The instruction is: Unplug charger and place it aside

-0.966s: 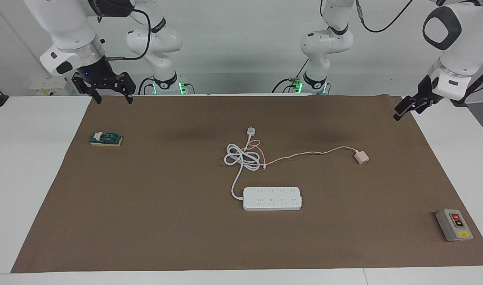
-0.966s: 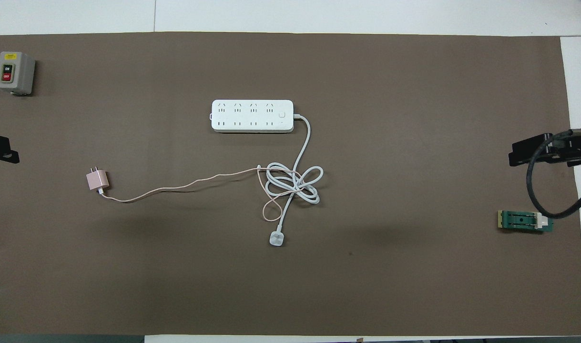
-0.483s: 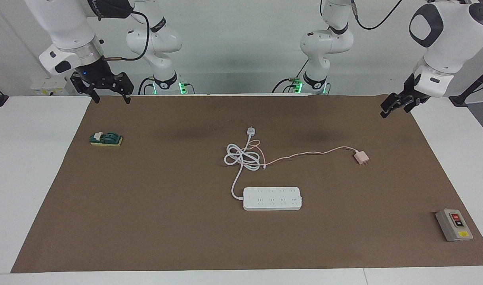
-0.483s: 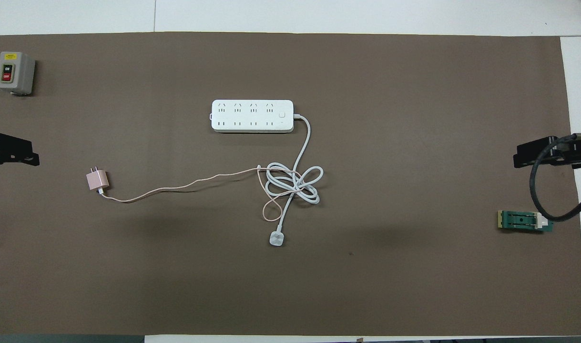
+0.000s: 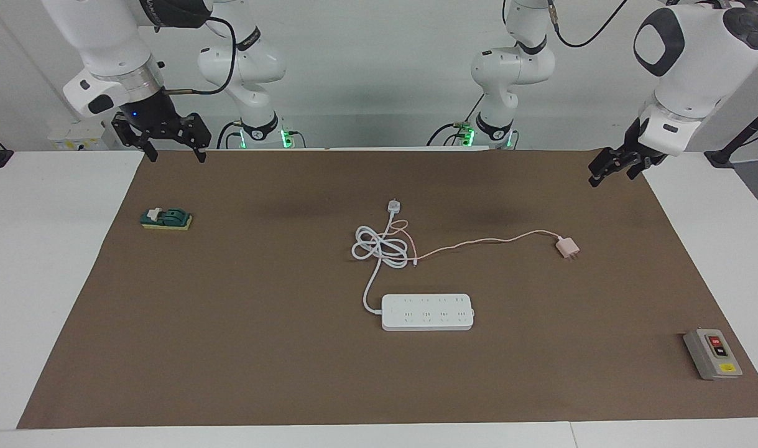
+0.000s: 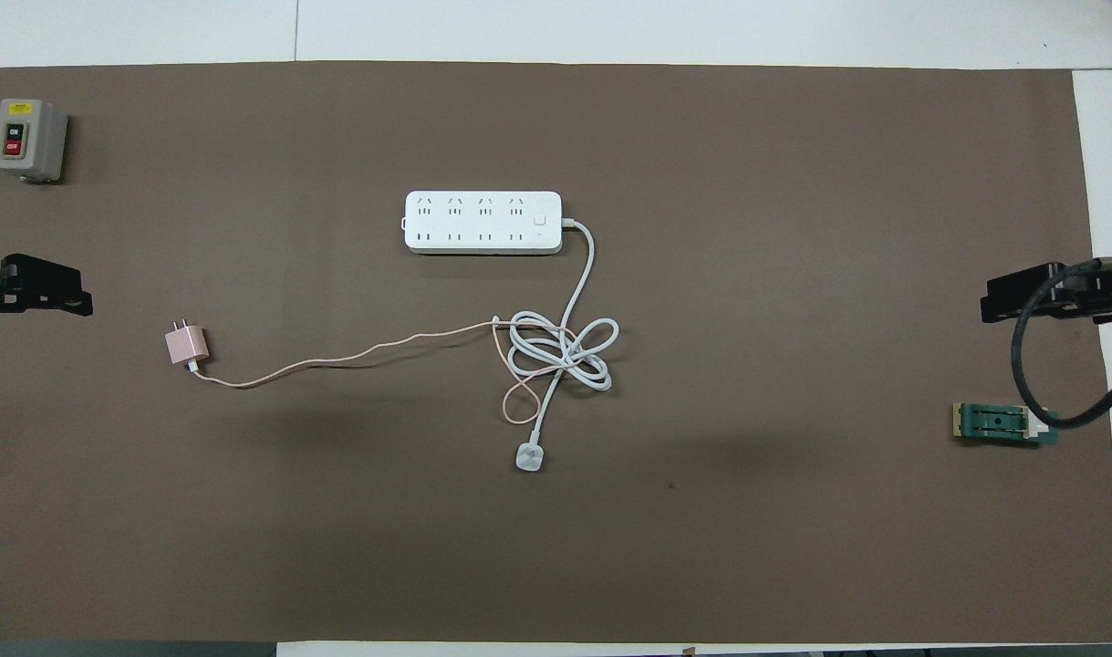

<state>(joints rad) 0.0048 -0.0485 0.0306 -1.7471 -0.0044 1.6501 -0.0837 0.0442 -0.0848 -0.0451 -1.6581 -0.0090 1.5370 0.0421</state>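
While the charger (image 5: 567,247) lies unplugged on the brown mat (image 5: 260,373), well apart from the white power strip (image 5: 427,312) and toward the left arm's end of the table, the one thing that has changed over the last second is the left gripper (image 5: 610,169). It has moved a little further inward from the middle of the mat's edge, and now hangs in the air over the brown mat at the left arm's end. In the overhead view the same gripper (image 6: 40,290) shows more of itself at the frame's edge than it did a second ago, closing some of the gap to the charger (image 6: 187,346).

Nothing on the table has shifted. The charger's thin pink cable (image 5: 484,241) runs as before from the cube to the tangle it shares with the coiled white cord (image 5: 380,246) of the power strip. The prongs sit in no socket, so the unplugging part of the task looks already met, and the left arm's drift probably means a move on the charger itself, or only a repositioning; which one cannot be judged.

Its fingers are spread wide; it holds nothing and touches nothing.

The right gripper (image 5: 170,148) waits over the mat's edge at the right arm's end, fingers spread wide and empty, above the green switch block (image 5: 166,219).
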